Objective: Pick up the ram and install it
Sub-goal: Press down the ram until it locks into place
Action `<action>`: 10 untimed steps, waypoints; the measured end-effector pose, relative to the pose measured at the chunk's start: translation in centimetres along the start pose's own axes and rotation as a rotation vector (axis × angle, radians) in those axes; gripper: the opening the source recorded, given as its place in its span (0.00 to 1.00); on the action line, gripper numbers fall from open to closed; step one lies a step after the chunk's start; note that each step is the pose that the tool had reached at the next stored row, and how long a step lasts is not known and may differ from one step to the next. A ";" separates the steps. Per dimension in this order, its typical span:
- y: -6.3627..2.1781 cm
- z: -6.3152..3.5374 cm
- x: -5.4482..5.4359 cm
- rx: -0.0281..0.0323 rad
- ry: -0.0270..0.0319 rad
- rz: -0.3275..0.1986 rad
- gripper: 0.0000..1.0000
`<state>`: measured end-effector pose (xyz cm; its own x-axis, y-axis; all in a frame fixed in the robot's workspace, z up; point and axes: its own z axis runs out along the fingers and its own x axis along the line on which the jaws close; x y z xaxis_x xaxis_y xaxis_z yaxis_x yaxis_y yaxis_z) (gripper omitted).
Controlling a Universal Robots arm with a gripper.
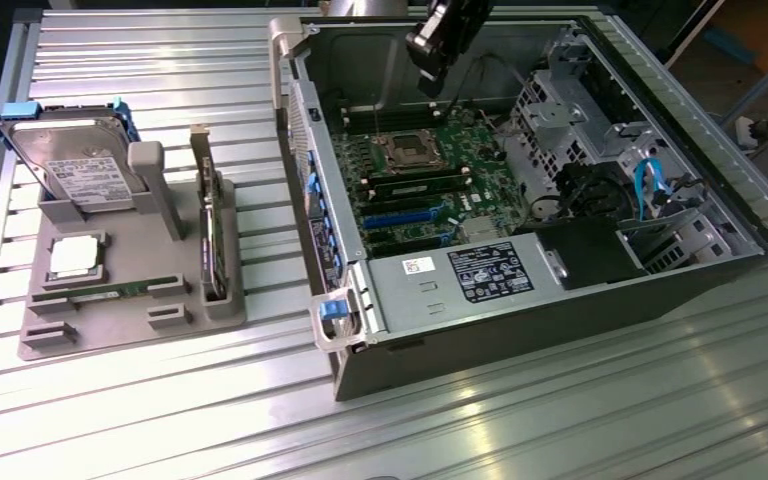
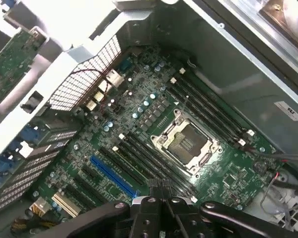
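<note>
While the ram [image 1: 91, 292] lies flat in the grey moulded tray [image 1: 131, 325], it is well apart from the jaws, away to the exterior view's left and outside the case [image 1: 491, 335]. It is a long, narrow green stick, seated along the tray's near edge. The black gripper [image 1: 430, 88], jaws pressed together and holding nothing, hangs over the green motherboard [image 1: 424, 170] inside the open metal case, near its square silver-framed socket [image 2: 185, 142].
</note>
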<state>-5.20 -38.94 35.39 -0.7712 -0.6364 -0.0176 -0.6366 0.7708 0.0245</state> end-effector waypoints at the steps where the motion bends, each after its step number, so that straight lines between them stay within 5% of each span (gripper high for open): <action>1: 0.00 0.00 0.0 0.0011 -0.0016 0.066 0.11; 10: 0.00 0.00 0.0 0.0040 -0.0056 0.229 0.11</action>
<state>-5.20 -38.94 35.39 -0.8957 -0.4443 -0.0176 -0.4446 0.8954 0.0246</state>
